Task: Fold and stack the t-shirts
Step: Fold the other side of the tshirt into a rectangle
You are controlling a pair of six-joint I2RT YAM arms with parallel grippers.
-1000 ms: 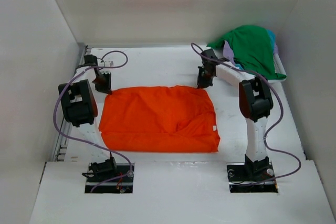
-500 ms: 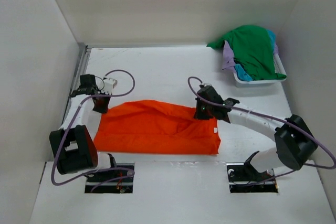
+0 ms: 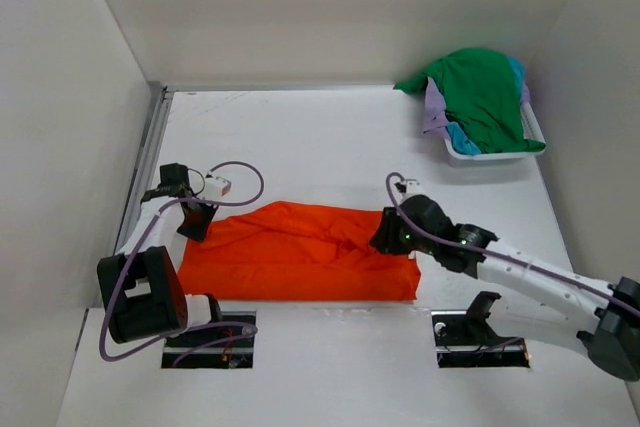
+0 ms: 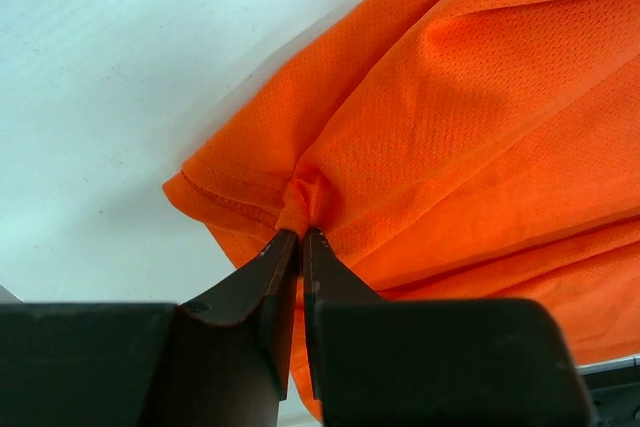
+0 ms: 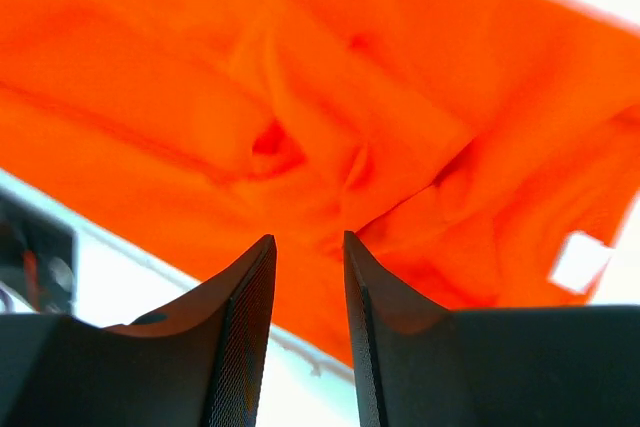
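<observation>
T-shirt of bright orange cloth, rumpled on the white worktop
Left end effector pinches its far-left corner tight; right end effector hangs parted and empty over its right edge.

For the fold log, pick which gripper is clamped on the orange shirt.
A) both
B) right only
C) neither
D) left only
D: the left gripper pinches a bunch of the orange shirt between shut jaws, while the right gripper stands open, nothing caught in its gap.
</observation>
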